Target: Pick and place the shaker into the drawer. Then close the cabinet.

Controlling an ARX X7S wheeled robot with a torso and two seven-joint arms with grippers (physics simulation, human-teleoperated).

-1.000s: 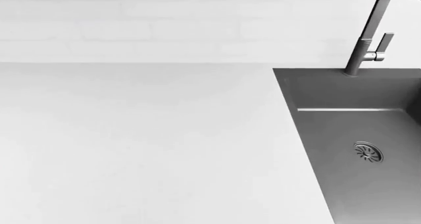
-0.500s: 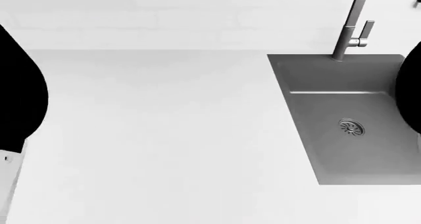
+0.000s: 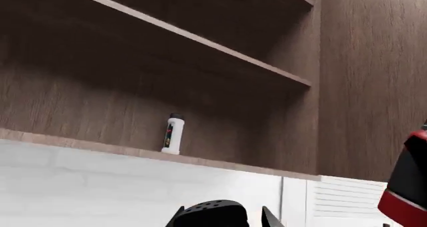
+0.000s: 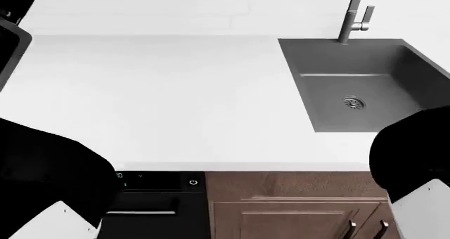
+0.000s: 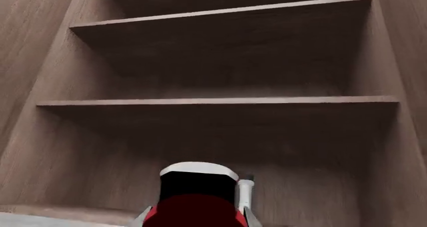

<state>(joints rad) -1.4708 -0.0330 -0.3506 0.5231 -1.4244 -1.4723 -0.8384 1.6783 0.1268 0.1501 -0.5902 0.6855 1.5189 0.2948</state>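
Observation:
The shaker (image 3: 172,133) is a small white bottle with a black cap. It stands upright on the lowest shelf of an open brown wall cabinet (image 3: 200,47). In the right wrist view the shaker (image 5: 245,193) shows partly behind the gripper's red and black body. My left gripper (image 3: 223,219) is below and well short of it, jaws apart and empty. My right gripper (image 5: 197,219) also points at the shelves, jaws apart and empty. No drawer with a bar handle is in view. The head view shows neither gripper.
The head view shows a white counter (image 4: 162,97), a grey sink (image 4: 393,55) with a faucet (image 4: 353,15) at the right, and panelled brown doors (image 4: 295,220) and a black appliance panel (image 4: 158,183) below the edge. Black arm parts (image 4: 49,170) fill the lower corners.
The head view has tilted down and pulled back. The sink and counter shifted up and shrank. The counter's front edge, the cabinets below and both arms have come into view.

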